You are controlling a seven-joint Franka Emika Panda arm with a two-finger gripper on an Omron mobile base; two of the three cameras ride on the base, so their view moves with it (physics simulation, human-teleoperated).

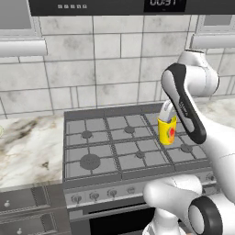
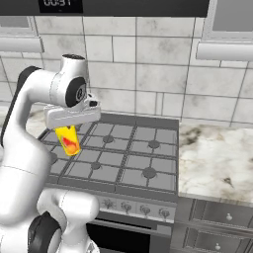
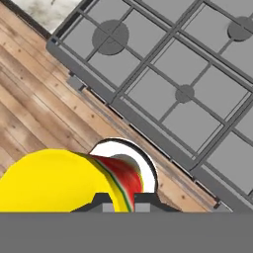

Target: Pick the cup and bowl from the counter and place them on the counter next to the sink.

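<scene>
My gripper (image 1: 167,120) is shut on the rim of the cup (image 1: 167,131), a small yellow cup with a red-orange pattern. It hangs in the air above the right side of the grey gas stove (image 1: 114,147). In the right base view the cup (image 2: 68,141) tilts below the gripper (image 2: 67,129), over the stove's left burners. In the hand view the cup (image 3: 59,183) lies large between the fingertips (image 3: 101,202). The white marble counter (image 1: 27,147) (image 2: 217,158) lies on both sides of the stove. The bowl and the sink are out of view.
The stove's raised grates (image 2: 123,158) lie under the cup. A row of knobs (image 1: 103,195) runs along the stove front above the oven door. A tiled wall (image 1: 105,69) stands behind, with a dark appliance (image 1: 110,5) overhead. Wooden floor (image 3: 34,118) lies below the stove edge.
</scene>
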